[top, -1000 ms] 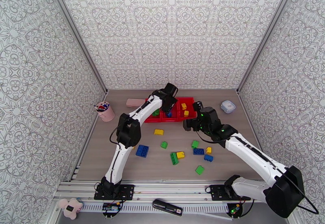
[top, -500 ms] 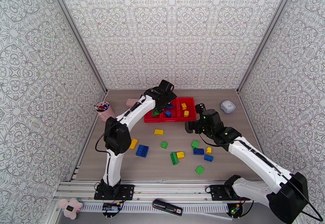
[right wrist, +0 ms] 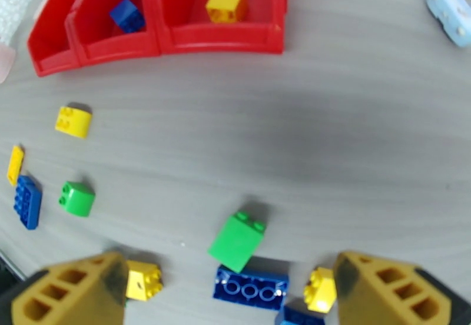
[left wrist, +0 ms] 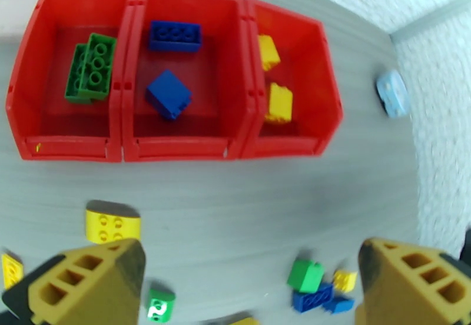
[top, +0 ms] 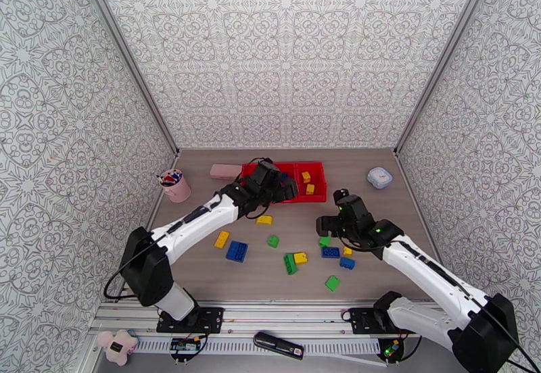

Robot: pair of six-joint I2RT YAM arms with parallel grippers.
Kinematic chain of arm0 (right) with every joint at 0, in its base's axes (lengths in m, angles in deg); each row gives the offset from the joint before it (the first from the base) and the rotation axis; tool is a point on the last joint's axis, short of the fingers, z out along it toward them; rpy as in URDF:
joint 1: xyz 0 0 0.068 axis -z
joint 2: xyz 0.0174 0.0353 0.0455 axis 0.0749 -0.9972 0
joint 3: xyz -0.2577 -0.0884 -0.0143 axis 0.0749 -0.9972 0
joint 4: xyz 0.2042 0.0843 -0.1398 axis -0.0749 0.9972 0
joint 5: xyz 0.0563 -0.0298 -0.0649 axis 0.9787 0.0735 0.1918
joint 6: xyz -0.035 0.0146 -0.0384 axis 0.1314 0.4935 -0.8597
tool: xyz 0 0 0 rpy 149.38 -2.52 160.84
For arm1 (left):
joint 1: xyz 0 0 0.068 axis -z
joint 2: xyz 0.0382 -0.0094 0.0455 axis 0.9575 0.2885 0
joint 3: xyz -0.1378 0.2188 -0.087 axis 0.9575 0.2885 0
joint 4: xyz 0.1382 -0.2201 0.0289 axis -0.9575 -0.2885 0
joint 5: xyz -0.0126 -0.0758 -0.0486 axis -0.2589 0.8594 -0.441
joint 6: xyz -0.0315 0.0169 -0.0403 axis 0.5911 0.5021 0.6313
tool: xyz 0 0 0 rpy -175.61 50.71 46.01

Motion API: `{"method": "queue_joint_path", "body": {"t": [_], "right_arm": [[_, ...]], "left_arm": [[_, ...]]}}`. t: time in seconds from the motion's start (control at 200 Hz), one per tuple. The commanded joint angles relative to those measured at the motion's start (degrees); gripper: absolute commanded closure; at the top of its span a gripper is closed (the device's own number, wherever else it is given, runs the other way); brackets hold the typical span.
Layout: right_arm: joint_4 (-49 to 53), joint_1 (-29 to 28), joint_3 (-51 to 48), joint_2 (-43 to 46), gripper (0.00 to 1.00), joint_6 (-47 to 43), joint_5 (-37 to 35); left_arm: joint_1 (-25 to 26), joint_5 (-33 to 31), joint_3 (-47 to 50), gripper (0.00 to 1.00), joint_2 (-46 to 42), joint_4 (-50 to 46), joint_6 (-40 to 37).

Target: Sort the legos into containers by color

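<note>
The containers (left wrist: 123, 143) are three joined red bins: green legos (left wrist: 91, 73) in the left one, two blue legos (left wrist: 169, 93) in the middle, two yellow (left wrist: 278, 102) in the right. My left gripper (top: 283, 190) hovers open and empty just in front of them, above a yellow curved brick (left wrist: 113, 223). My right gripper (top: 327, 223) is open and empty over a loose cluster: a green brick (right wrist: 236, 242), a blue brick (right wrist: 250, 288) and a small yellow one (right wrist: 321, 289). More legos lie on the table, among them a blue brick (top: 236, 251) and a green one (top: 332, 283).
A pink cup (top: 175, 186) stands at the left edge, with a pink flat block (top: 225, 171) behind it near the bins. A small white round box (top: 379, 178) sits at the back right. Patterned walls close in three sides.
My left gripper opened wide and drew back from over the middle bin toward the table's front. My right gripper moved nearer, from beside the bins to above the loose bricks.
</note>
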Motion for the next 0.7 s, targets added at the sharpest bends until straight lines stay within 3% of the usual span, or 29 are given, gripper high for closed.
{"method": "queue_joint_path", "body": {"t": [0.0,0.255,0.37,0.695], "right_arm": [[0.0,0.22,-2.4,-2.12,0.05,3.21,0.29],[-2.94,-0.01,-0.92,-10.84,0.05,6.14,3.38],[-3.71,-0.05,-0.69,-13.09,0.11,7.38,4.6],[-5.51,-0.06,-0.02,-19.58,0.28,9.87,7.64]], "left_arm": [[0.1,3.66,5.69,0.0,-5.36,6.1,-11.18],[1.06,7.92,19.0,0.0,-17.1,11.48,-29.04],[1.36,9.29,22.58,0.0,-20.7,12.32,-34.19],[3.39,10.06,26.67,0.0,-24.28,11.82,-35.41]]}}
